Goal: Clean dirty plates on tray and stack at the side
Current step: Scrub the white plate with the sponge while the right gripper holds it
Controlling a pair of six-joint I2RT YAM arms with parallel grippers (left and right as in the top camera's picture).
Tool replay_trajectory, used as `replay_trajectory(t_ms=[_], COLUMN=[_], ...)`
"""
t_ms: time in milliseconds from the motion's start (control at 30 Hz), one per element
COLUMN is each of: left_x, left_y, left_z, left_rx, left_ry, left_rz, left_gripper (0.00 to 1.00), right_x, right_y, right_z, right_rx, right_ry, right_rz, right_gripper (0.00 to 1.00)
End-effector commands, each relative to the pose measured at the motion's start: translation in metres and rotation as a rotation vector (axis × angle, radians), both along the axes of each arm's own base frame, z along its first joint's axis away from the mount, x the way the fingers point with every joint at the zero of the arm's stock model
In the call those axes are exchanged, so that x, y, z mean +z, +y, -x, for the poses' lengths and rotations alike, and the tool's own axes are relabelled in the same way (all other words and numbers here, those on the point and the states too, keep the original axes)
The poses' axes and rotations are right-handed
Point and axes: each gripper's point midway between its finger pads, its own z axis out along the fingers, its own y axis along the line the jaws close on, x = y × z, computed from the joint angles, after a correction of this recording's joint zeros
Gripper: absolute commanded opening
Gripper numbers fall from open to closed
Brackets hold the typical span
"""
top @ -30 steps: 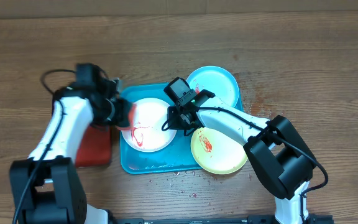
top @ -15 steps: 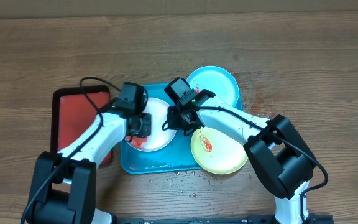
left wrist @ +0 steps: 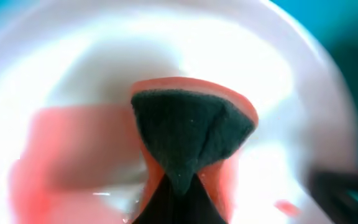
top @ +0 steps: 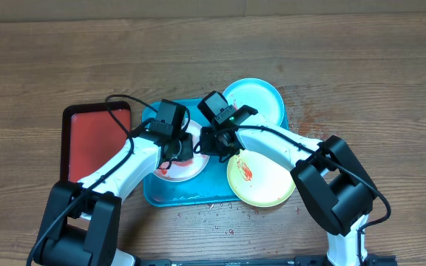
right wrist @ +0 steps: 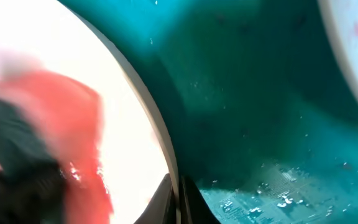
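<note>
From overhead, the left gripper [top: 174, 149] is found over the middle of the white-rimmed plate [top: 189, 168], which lies on the cyan-blue tray [top: 176, 196]. A second ago that arm was reaching over the red tray [top: 87, 137] at the left. It has since been swung across, and the red tray is uncovered. The right gripper [top: 214, 144] has not been moved: it is kept at the plate's right edge. The cyan plate [top: 257, 100] and the lime-green plate [top: 265, 181] are left at the tray's right side, the lime one with its smear untouched.

In the left wrist view, a sponge [left wrist: 191, 130] with a dark scouring face and orange-red backing is seen pinched fast in the left gripper [left wrist: 179, 186] and held down at the plate [left wrist: 241, 56], beside a blurred red sauce smear [left wrist: 67, 162].

In the right wrist view, the right gripper [right wrist: 178, 193] is seen closed at the plate's rim [right wrist: 151, 118], apparently clamping it steady over the tray floor [right wrist: 241, 124], and the sponge [right wrist: 79, 124] is glimpsed on the plate.

Wiping of the first plate is judged to have just begun. Nothing has been stacked yet.
</note>
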Motion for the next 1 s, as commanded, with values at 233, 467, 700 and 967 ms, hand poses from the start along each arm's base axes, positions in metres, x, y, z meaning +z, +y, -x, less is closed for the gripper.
replay_trajectory(t_ms=[233,467,700,967], left_x=[-0.006,-0.004,-0.007,-0.004], left_y=[0.076,-0.062,-0.055,0.045], left_z=[0.005,0.077,0.024,-0.045], left_rx=[0.132,-0.588,-0.419,0.05], left_ry=[-0.001,0.221,0.058,-0.18], left_rz=[-0.385,0.362,0.263,-0.26], left_gripper=[0.04,0.04,0.04,0.04], right_x=[-0.018,-0.017,-0.013,-0.014], right_y=[-0.005,-0.006,0.002,0.001], right_z=[0.015,0.016,0.024,0.024], right_rx=[-0.025,-0.011,0.018,0.017], right_ry=[0.065,0.097,0.132,0.135], right_rz=[0.032,0.002,-0.049,-0.043], right_gripper=[0.04,0.04,0.04,0.04])
